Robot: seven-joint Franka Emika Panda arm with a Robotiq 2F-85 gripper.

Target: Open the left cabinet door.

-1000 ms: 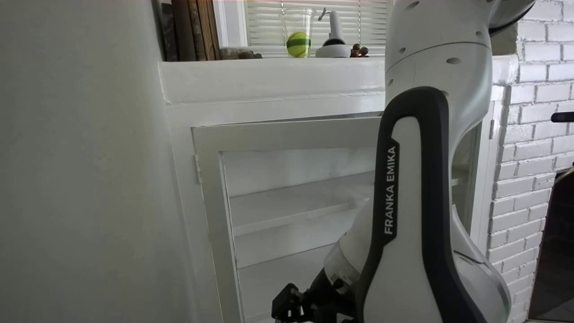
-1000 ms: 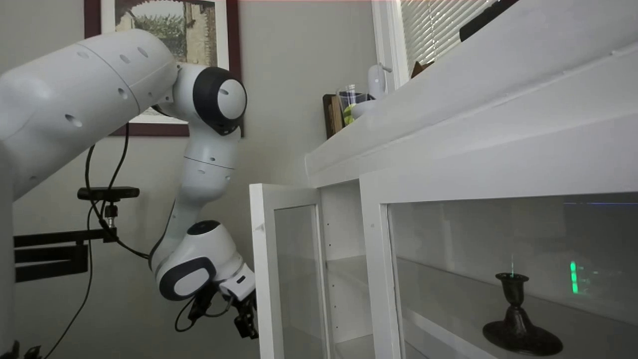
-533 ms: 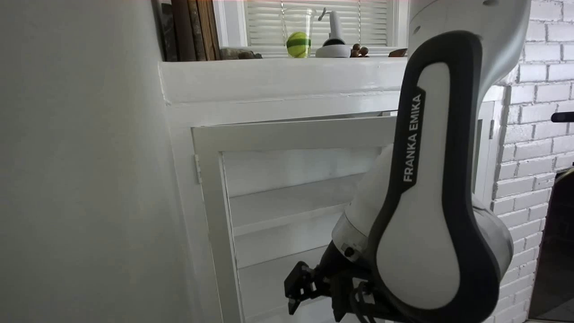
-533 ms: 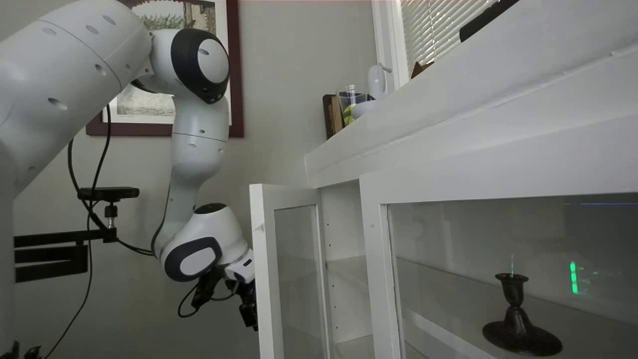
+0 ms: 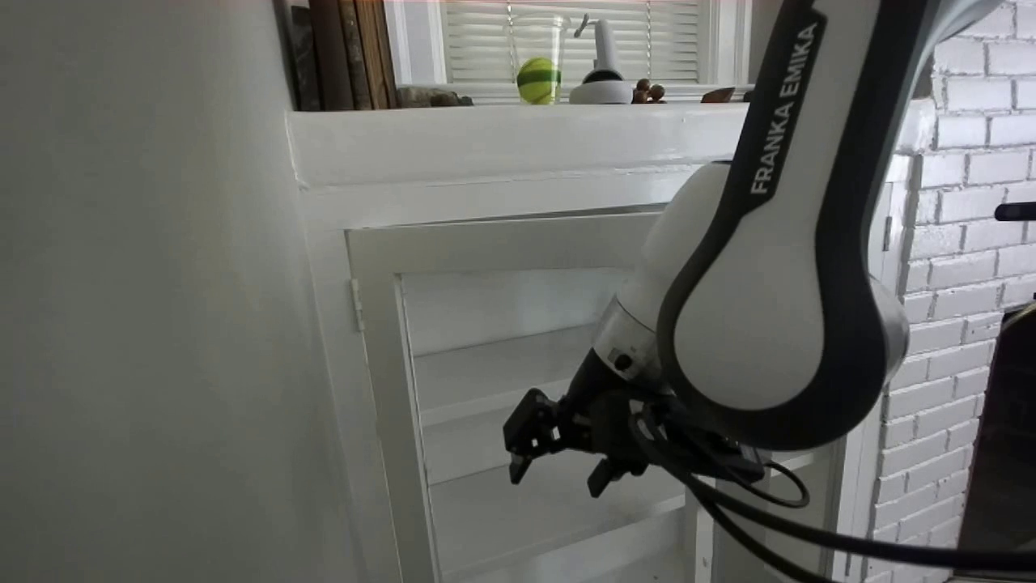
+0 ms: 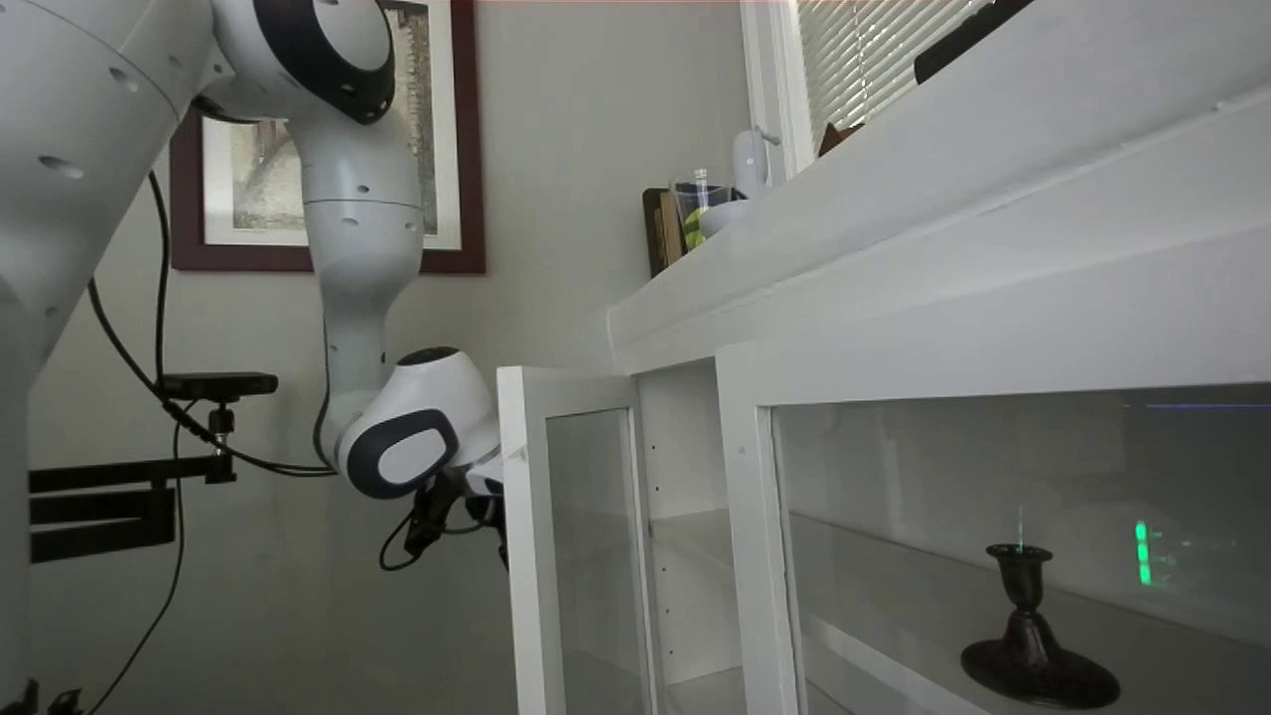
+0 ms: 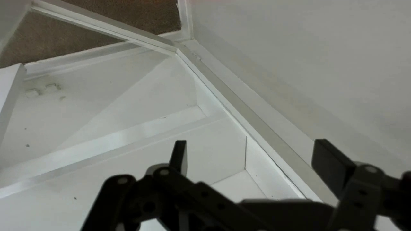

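The left cabinet door is white with a large glass pane, hinged at the wall side. It stands swung out from the cabinet, as an exterior view shows. Its frame runs diagonally through the wrist view, with shelves behind the glass. No knob is visible on it; my arm covers part of its free side in an exterior view. My gripper is in front of the door's outer face, jaws wide apart. In the wrist view nothing is between the fingertips. Whether it touches the door cannot be told.
A ledge above bears books, a clear cup with a ball and a white stand. A plain wall stands beside the hinges. A dark candlestick sits behind another glass pane. A bracket-mounted camera is behind the arm.
My arm and open gripper have risen in both exterior views. The gripper has come fully into view in front of the door's pane. The door has not visibly moved.
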